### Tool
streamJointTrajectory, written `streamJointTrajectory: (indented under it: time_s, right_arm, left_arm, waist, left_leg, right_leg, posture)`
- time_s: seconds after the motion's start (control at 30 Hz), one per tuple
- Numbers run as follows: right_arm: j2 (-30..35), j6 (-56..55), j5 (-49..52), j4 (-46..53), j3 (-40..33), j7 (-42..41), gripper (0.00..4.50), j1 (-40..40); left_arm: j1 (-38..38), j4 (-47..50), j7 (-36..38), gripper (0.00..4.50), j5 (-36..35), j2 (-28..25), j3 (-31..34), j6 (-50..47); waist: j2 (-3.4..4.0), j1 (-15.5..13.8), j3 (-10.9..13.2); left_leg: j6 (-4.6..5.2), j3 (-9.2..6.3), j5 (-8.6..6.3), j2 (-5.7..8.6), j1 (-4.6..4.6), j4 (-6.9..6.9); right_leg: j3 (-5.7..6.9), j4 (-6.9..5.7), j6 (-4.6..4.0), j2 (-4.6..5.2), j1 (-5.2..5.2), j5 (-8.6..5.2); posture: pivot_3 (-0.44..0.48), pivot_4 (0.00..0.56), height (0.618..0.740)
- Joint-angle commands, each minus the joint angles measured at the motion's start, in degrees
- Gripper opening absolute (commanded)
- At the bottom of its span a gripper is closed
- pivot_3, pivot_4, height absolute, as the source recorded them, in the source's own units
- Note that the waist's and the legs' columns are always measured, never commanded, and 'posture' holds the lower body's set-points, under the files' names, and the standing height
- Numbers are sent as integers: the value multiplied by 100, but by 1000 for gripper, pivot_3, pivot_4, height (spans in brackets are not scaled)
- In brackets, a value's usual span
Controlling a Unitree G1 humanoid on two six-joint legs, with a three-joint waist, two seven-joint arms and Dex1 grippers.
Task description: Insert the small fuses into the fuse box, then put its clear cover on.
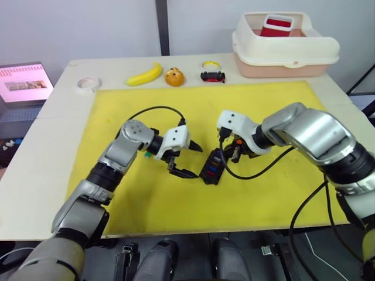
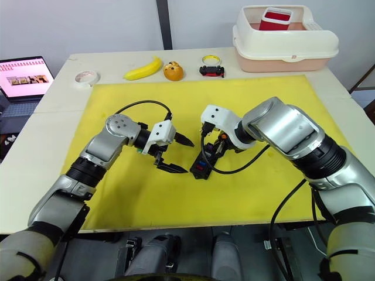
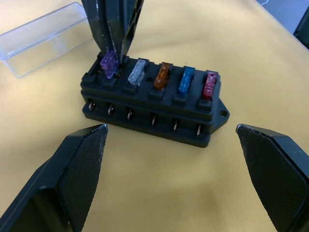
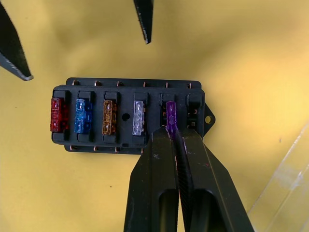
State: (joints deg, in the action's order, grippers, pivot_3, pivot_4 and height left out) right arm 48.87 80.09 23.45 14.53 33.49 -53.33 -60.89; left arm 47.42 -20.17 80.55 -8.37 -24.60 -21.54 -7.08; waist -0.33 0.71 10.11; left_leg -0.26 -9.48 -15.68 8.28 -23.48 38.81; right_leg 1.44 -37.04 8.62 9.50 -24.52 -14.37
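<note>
1. A laptop (image 1: 23, 85) sits off the tabletop's left edge, and a roll of tape (image 1: 88, 85) lies near the far left corner.
2. Along the far edge, past the yellow mat (image 1: 146, 199), lie a banana (image 1: 145, 75), a small orange fruit (image 1: 174, 76), a yellow ring (image 1: 210, 64) and a small black and red object (image 1: 212, 76).
3. The left tool (image 1: 186, 160) hovers low over the mat's middle, fingers spread wide and holding nothing, pointing at the fuse box (image 1: 212, 167) just beside it.
4. The fuse box rests on the mat near its centre, between the two tools. Its slots hold, in a row, a red fuse (image 4: 57, 115), a blue fuse (image 4: 82, 116), an orange-brown fuse (image 4: 109, 117) and a clear grey fuse (image 4: 138, 117).
5. The right tool (image 4: 171, 134) has its fingers pressed together on a purple fuse (image 4: 170, 116), which stands in the fifth slot; the last slot beside it is open.
6. The clear cover (image 3: 46, 36) lies on the mat close to the box's purple-fuse end.
7. A cream tub (image 1: 284, 47) holding a red container (image 1: 276, 25) stands at the far right corner.
</note>
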Motion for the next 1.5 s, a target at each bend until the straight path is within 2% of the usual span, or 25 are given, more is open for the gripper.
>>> streamJointTrajectory:
  time_s: [0.03, 1.07, 1.5]
  right_arm:
    - [-25, 9, 49, 142, 99, -91, 0, -84]
    - [22, 272, 127, 222, 341, -276, 0, -448]
    - [119, 323, 134, 166, 123, -279, 0, -714]
  left_arm:
    - [-6, 145, -47, 4476, 0, 10, 110, 77]
    - [-29, 128, -150, 4476, 8, 61, 119, 119]
    - [-63, 165, -150, 4476, 1, 54, 111, 100]
  waist:
    - [0, 0, 0]
    - [0, -3, 0]
    - [0, -7, 0]
  left_leg:
    - [0, 0, 0, 0, 0, 0]
    - [0, 0, 0, 1, 0, 1]
    - [0, 0, 0, 1, 0, 2]
  right_leg:
    - [0, 0, 0, 0, 0, 0]
    - [0, -1, 0, 0, 0, 0]
    - [0, -2, 0, 1, 0, 0]
  posture:
    - [0, 150, 740]
    - [0, 150, 740]
    - [0, 150, 740]
